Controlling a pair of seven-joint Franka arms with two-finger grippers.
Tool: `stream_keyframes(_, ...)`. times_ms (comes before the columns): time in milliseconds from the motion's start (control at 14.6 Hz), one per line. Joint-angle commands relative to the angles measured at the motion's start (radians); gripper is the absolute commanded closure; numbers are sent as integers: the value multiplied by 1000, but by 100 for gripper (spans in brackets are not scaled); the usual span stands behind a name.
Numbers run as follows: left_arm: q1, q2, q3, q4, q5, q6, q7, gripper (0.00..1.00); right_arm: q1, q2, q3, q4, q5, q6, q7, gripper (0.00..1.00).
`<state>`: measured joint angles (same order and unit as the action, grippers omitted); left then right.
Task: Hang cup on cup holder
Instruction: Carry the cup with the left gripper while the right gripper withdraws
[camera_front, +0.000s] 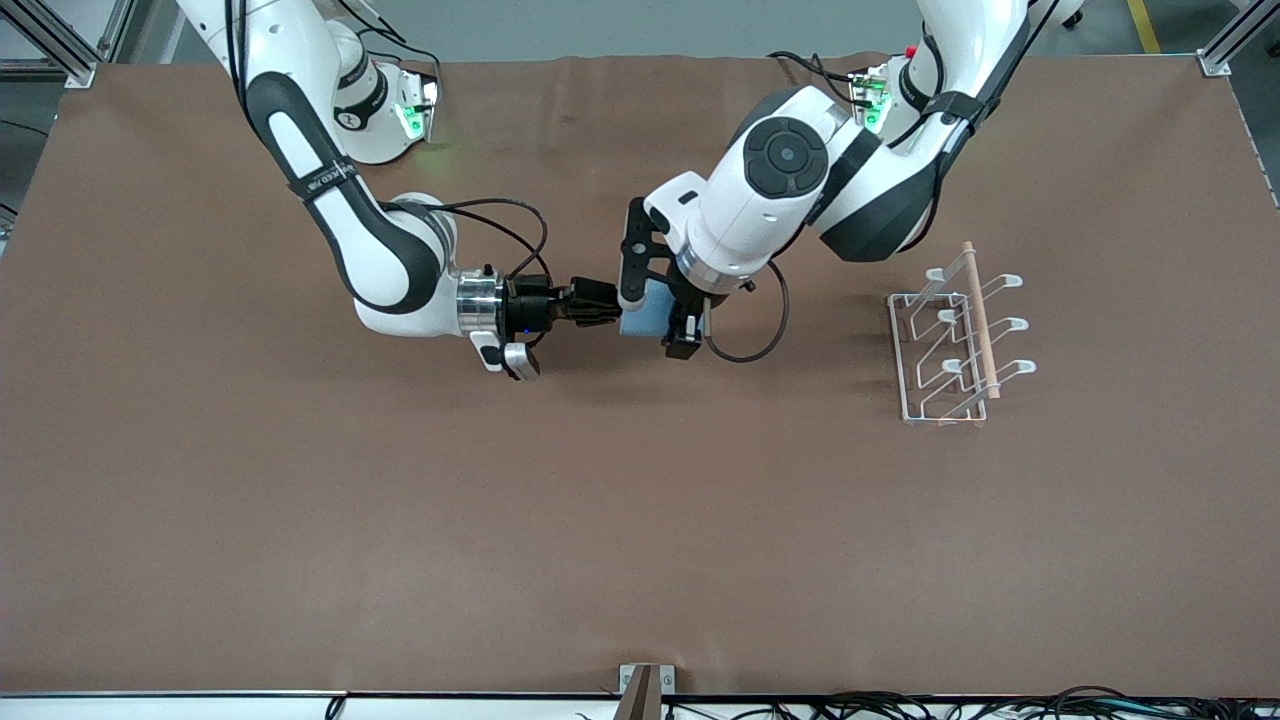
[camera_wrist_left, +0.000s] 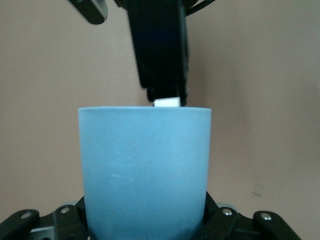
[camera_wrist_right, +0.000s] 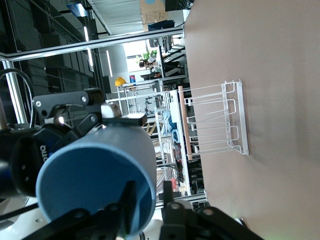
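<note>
Midway along the table (camera_front: 300, 520), both tools meet in the air at the light blue cup (camera_front: 643, 312): the right tool (camera_front: 600, 303) is letting go of the cup's rim, one finger (camera_wrist_right: 127, 200) inside and one outside, while the left tool (camera_front: 684, 330) holds the cup by its base end, its fingers closed on it. Well apart, toward the left arm's end, the cup holder (camera_front: 955, 335) stands on the table with its prongs bare.
</note>
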<state>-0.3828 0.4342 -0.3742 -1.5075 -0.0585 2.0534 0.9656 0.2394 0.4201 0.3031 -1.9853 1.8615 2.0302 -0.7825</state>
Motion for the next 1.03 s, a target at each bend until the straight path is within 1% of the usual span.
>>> stream_keyframes(0,7,9,0,42,22,-53,12,96,-17,-30,4,-17,5,-2,28,0)
stream_keyframes(137,9,4,4,65,54,-116,12,97,-44,-64,-1,-21,-17,-1,57,0)
stream_keyframes(206,12,0,4,73,72,-148,10,97,-67,-69,-5,-20,-90,-2,83,0)
stream_keyframes(274,10,-18,6,73,103,-198,9,97,-109,-78,-5,-6,-190,-5,147,0)
stream_keyframes(343,12,-34,6,73,153,-243,10,97,-144,-87,-4,25,-314,-11,240,0)
stream_keyframes(412,21,-51,5,73,198,-289,12,97,-176,-92,-4,63,-461,-22,349,0)
stream_keyframes(480,33,-63,4,73,216,-338,10,97,-198,-98,-5,103,-588,-50,430,0)
stream_keyframes(549,39,-75,8,76,247,-395,15,95,-210,-103,-10,144,-704,-76,501,0)
stream_keyframes(686,42,-97,3,76,380,-522,21,94,-210,-107,-80,204,-935,-125,604,0)
stream_keyframes(823,97,-130,1,72,413,-616,12,93,-213,-124,-126,223,-1146,-159,641,0)
stream_keyframes(892,110,-147,4,58,454,-668,9,92,-210,-136,-152,221,-1233,-162,641,0)
stream_keyframes(960,114,-160,4,55,523,-714,21,93,-210,-150,-177,221,-1325,-162,641,0)
